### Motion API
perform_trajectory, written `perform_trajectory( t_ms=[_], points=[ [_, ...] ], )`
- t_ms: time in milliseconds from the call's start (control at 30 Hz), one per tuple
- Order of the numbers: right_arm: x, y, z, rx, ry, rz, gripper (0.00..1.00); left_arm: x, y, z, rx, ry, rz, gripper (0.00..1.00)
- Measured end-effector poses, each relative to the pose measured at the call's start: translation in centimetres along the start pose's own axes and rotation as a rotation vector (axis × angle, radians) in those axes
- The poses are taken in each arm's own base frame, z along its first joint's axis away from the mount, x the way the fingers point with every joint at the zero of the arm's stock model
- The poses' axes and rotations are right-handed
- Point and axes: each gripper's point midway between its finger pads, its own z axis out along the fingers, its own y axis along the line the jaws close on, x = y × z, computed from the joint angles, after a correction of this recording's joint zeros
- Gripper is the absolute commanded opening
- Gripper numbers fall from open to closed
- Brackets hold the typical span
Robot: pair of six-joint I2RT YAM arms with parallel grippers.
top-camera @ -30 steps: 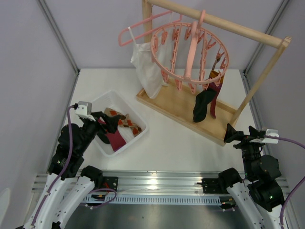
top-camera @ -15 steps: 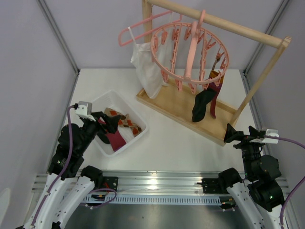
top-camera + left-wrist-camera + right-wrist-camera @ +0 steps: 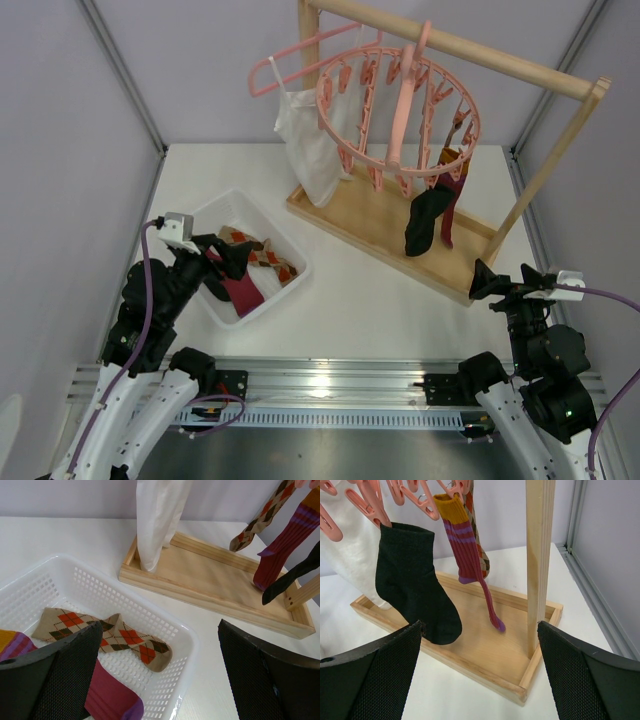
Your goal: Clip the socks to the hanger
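Note:
The round pink hanger [image 3: 372, 158] hangs from the wooden rail with its clips [image 3: 370, 500] dangling. On its right side a black sock [image 3: 425, 222], a maroon sock [image 3: 452, 205] with a mustard cuff [image 3: 449, 505] and an argyle sock [image 3: 450, 158] are clipped. More socks lie in the white basket [image 3: 290, 285]: tan argyle ones [image 3: 100, 635] and a maroon one [image 3: 107, 697]. My left gripper [image 3: 222, 258] hovers open over the basket's near right part [image 3: 160, 630]. My right gripper [image 3: 507, 277] stands open and empty near the rack's right end [image 3: 480, 627].
A white camisole [image 3: 310, 145] hangs on a thin pink coat hanger [image 3: 290, 60] at the left of the wooden rack [image 3: 460, 45]. The rack's wooden base tray [image 3: 370, 225] lies to the right of the basket, its right upright post [image 3: 540, 555] close to my right gripper.

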Motion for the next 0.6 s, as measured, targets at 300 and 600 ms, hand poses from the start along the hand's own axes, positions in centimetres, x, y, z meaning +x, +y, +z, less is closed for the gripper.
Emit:
perform_trajectory(
  t_ms=[300,600],
  points=[
    [0.0,0.0,0.0,0.0,0.0,0.0,0.99,0.07,-0.15,0.0,0.009,0.003,0.0,0.99],
    [0.0,0.01,0.0,0.0,0.0,0.0,0.99,0.15,-0.41,0.12,0.026,0.001,0.0,1.0]
  ],
)
